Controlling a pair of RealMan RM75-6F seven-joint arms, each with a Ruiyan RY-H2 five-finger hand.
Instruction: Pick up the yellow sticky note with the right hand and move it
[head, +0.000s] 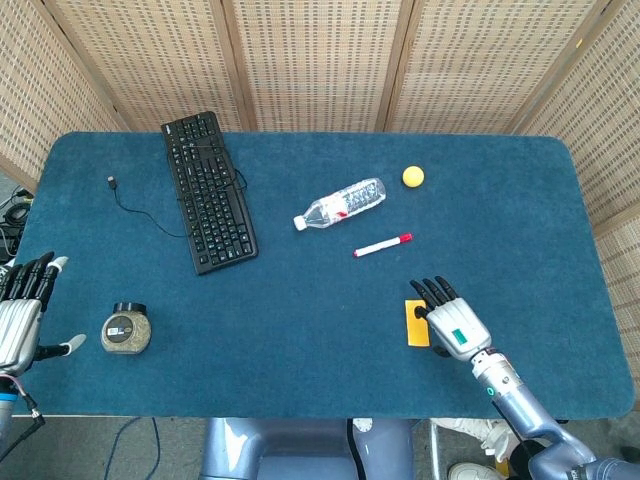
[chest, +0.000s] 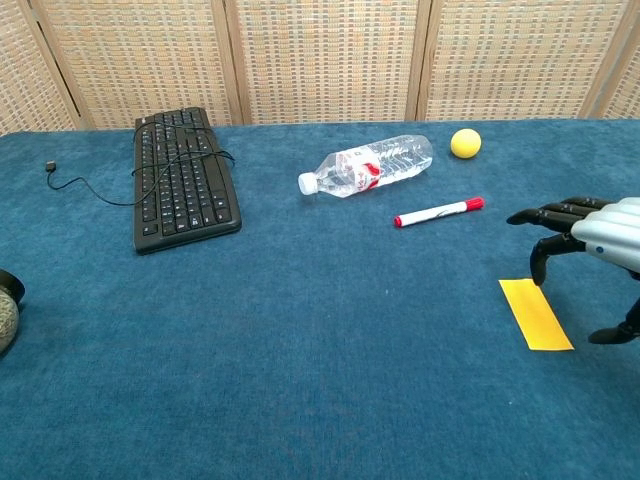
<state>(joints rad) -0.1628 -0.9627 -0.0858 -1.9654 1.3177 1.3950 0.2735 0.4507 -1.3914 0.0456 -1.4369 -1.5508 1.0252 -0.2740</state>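
The yellow sticky note (head: 415, 324) (chest: 535, 314) lies flat on the blue table, right of centre near the front edge. My right hand (head: 446, 316) (chest: 590, 235) hovers over the note's right side with fingers spread and nothing in them; in the chest view the fingertips hang just above the note's far end. My left hand (head: 20, 315) is at the table's left front edge, fingers apart and empty, and shows only in the head view.
A small jar (head: 127, 329) lies on its side near the left hand. A black keyboard (head: 208, 190) with a loose cable lies at the back left. A water bottle (head: 341, 203), a red marker (head: 382, 245) and a yellow ball (head: 413, 177) lie behind the note.
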